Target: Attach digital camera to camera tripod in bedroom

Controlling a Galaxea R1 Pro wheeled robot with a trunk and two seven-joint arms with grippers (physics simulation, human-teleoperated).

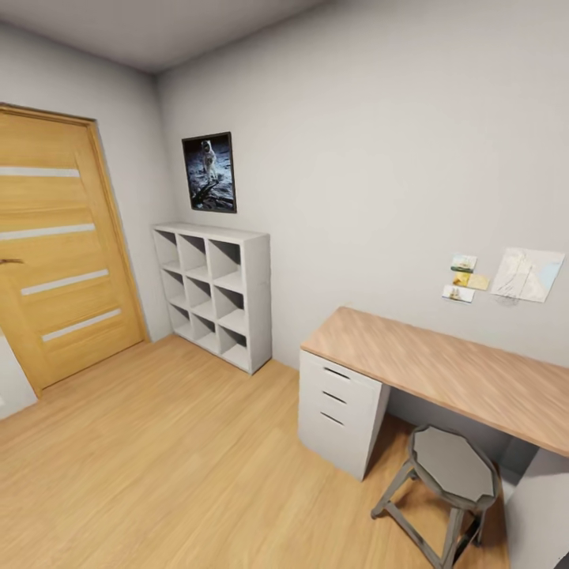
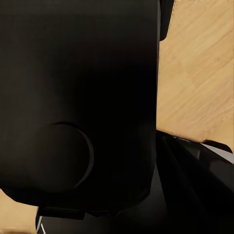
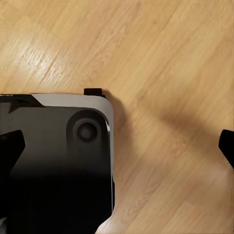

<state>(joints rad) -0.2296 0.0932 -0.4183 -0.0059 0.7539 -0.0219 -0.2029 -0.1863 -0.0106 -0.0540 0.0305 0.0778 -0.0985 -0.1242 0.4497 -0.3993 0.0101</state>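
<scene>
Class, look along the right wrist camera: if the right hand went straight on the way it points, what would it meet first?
Most likely the light wood floor, which lies straight ahead; the robot's own dark base sits to one side, though depth is hard to judge.

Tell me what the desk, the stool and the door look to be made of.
The desk: top looks like light wood or wood-look laminate, matte, with visible grain lines; its drawer unit reads as plain white painted board. The stool: smooth grey seat and angled grey legs, possibly painted metal or plastic; the render leaves it open. The door: warm wood-grain veneer with pale horizontal strips, maybe frosted glass.
</scene>
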